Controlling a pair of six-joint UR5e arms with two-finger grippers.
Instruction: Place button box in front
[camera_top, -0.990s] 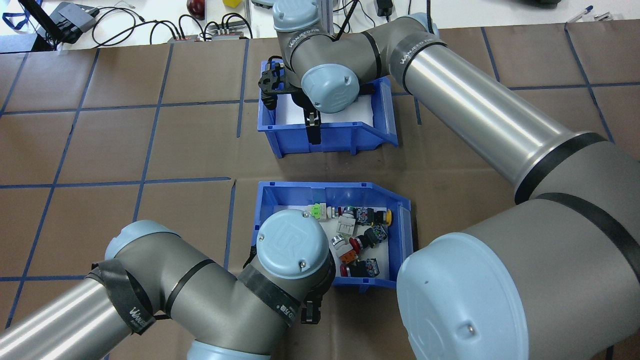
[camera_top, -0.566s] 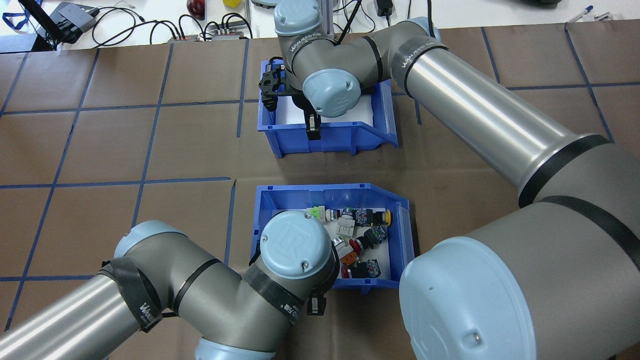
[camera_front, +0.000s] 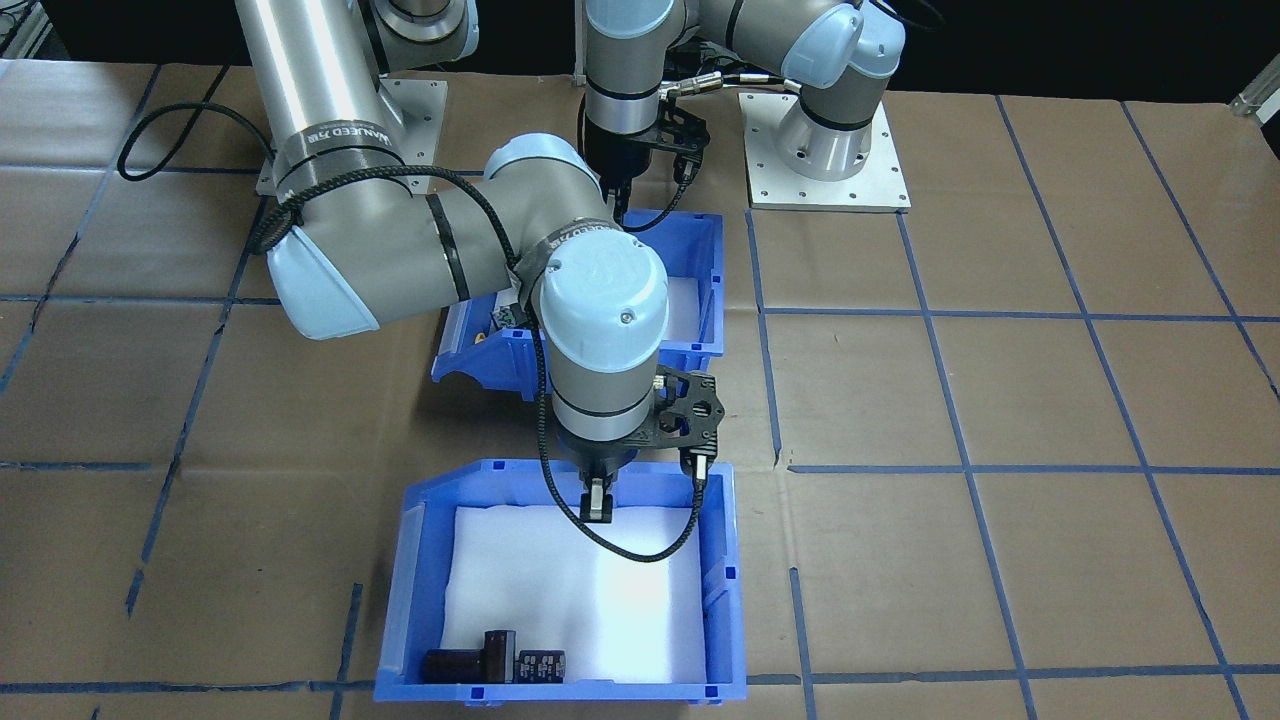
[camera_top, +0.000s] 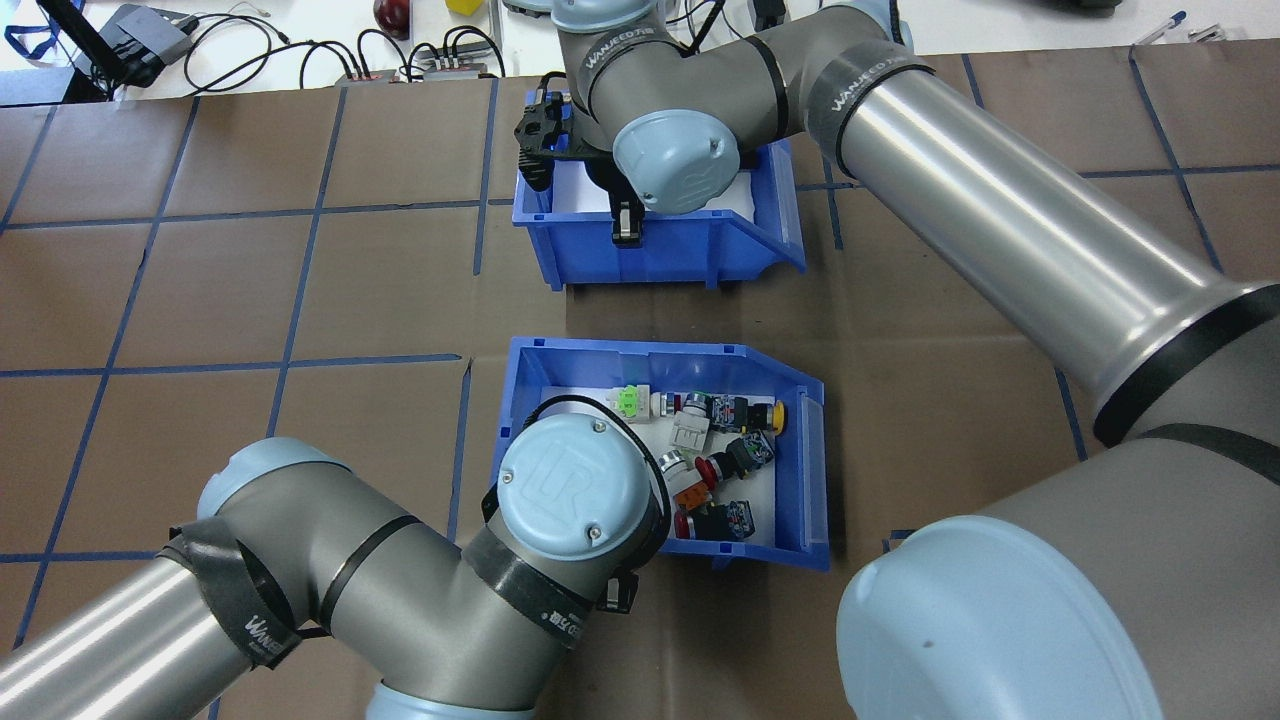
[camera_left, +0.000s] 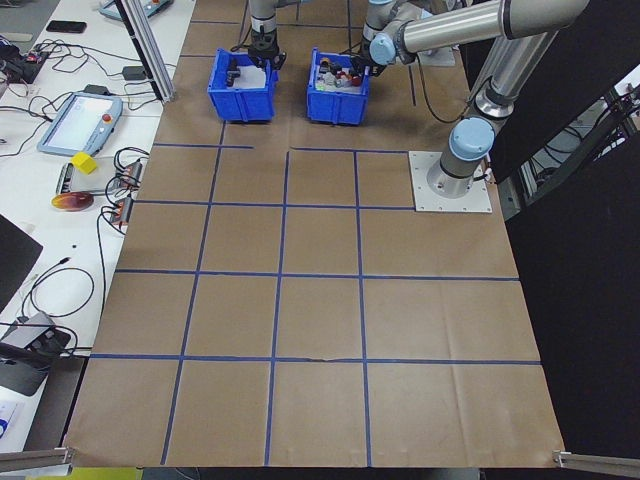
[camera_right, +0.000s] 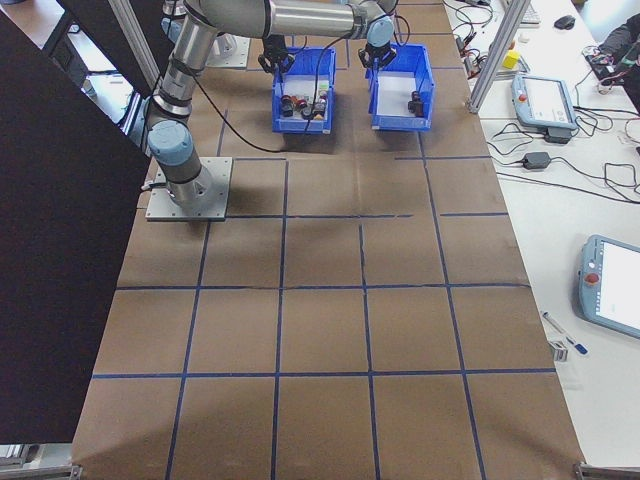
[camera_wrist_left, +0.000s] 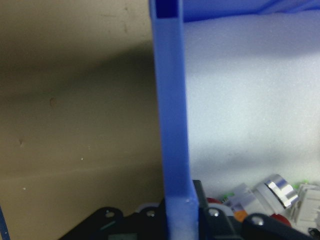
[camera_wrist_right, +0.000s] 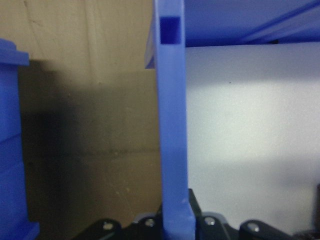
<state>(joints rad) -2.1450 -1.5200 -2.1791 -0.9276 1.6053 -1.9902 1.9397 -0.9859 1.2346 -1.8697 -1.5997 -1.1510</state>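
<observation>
The button box is a blue bin with white foam inside. It is held just above the brown tabletop, on the side near the robot. Small switches with red, green and yellow tops lie in a heap in it.

The left gripper is at the near wall of the button box. Its wrist camera shows the blue wall going straight down between the fingers, so the fingers are holding that wall. White foam and a few switches are on one side of the wall, and brown tabletop is on the other.

A second blue bin is farther from the robot, across a strip of bare tabletop. The two bins do not touch. In the front-facing view, dark round parts lie in the corner of this bin far from the robot.

The right gripper is at the wall of this far bin that faces the robot. Its wrist camera shows that blue wall between its fingers too, so they are holding it.

Both big grey arms bend over the bins. Past the far edge of the tabletop lie black cables.
</observation>
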